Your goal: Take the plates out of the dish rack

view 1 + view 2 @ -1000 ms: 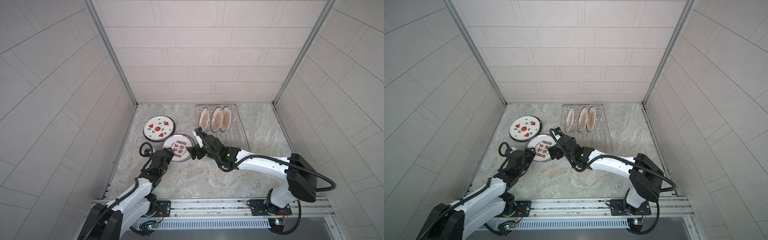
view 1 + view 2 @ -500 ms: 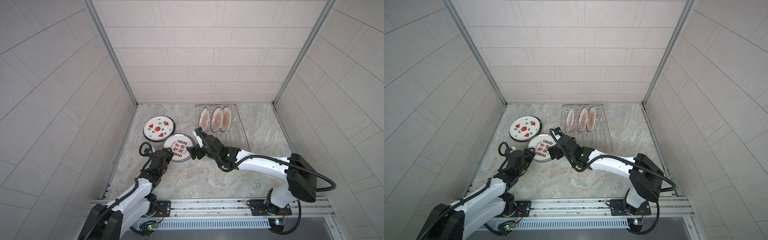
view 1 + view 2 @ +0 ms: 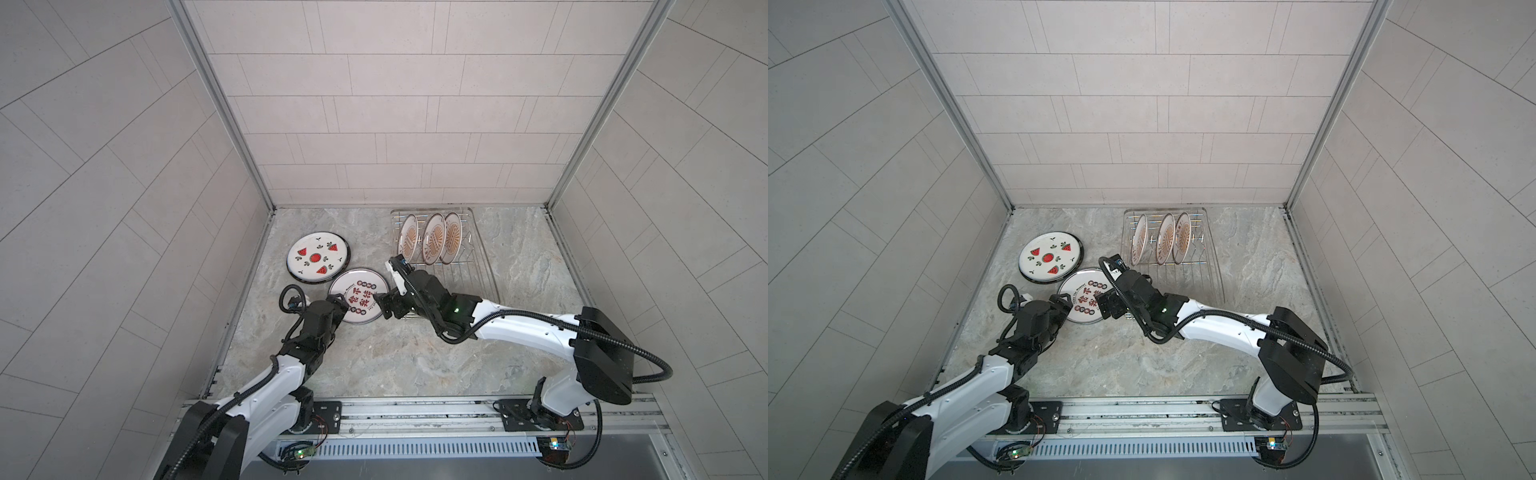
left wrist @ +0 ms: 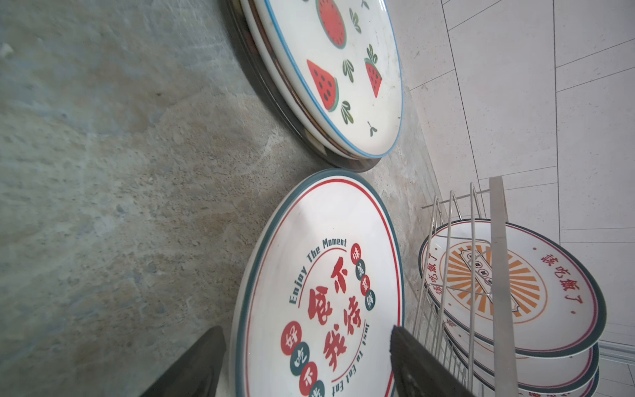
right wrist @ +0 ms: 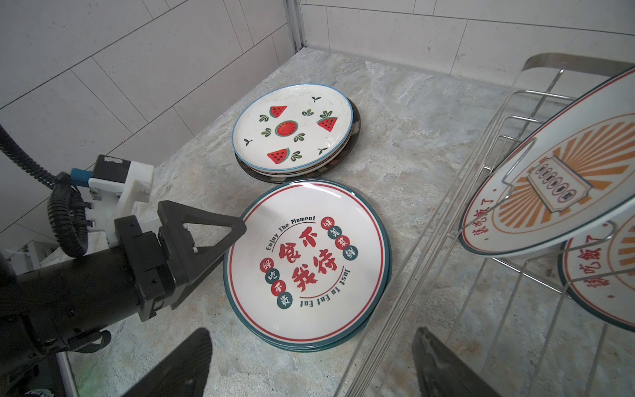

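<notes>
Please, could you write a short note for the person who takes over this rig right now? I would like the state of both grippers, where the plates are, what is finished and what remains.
Left gripper: open, jaws astride the rim of the red-character plate, which lies flat on top of a stack on the table.
Right gripper: open, empty, at the opposite edge of that plate, beside the dish rack.
Done: both stacks are out; the watermelon plate tops the second stack.
To do: three sunburst plates stand upright in the rack.

Glossy, probably ceramic plates (image 4: pixel 319 292); metal rack (image 4: pixel 499 240).
</notes>
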### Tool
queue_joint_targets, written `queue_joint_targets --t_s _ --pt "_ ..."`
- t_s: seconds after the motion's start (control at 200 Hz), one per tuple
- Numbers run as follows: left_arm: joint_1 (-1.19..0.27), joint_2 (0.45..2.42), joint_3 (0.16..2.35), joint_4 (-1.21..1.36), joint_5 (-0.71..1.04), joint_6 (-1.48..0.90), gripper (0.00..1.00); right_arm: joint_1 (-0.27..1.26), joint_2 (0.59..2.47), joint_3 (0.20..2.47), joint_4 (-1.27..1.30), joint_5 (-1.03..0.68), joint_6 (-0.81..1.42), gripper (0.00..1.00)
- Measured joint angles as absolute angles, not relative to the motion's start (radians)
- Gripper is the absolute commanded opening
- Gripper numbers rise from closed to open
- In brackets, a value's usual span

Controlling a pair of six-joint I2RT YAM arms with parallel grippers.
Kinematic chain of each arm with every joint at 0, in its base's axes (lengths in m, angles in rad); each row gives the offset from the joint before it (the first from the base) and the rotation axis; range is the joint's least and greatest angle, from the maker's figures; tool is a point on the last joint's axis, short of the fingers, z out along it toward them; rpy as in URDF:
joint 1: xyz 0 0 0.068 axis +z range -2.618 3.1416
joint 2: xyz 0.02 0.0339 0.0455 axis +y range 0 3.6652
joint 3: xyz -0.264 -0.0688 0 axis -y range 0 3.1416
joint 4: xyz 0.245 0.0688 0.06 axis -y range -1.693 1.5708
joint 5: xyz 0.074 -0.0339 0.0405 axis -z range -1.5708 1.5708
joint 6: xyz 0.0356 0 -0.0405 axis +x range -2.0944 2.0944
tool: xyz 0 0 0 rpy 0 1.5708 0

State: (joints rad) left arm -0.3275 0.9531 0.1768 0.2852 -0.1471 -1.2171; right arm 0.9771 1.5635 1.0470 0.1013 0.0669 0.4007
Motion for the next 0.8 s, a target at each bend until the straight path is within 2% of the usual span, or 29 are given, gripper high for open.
queue_joint_targets --t_s 0.26,0.535,0.801 --pt "-0.327 0.843 0.116 0.41 -0.152 -1.068 1.0 0.978 1.511 0.955 0.158 0.07 0.4 0.98" --pt "-0.327 0.743 0.091 0.586 0.071 -0.84 1.0 0.981 1.419 0.921 0.175 0.173 0.424 0.99" --pt "-0.337 0.906 0.091 0.759 0.227 -0.783 1.0 0.982 1.365 0.917 0.146 0.357 0.417 1.0"
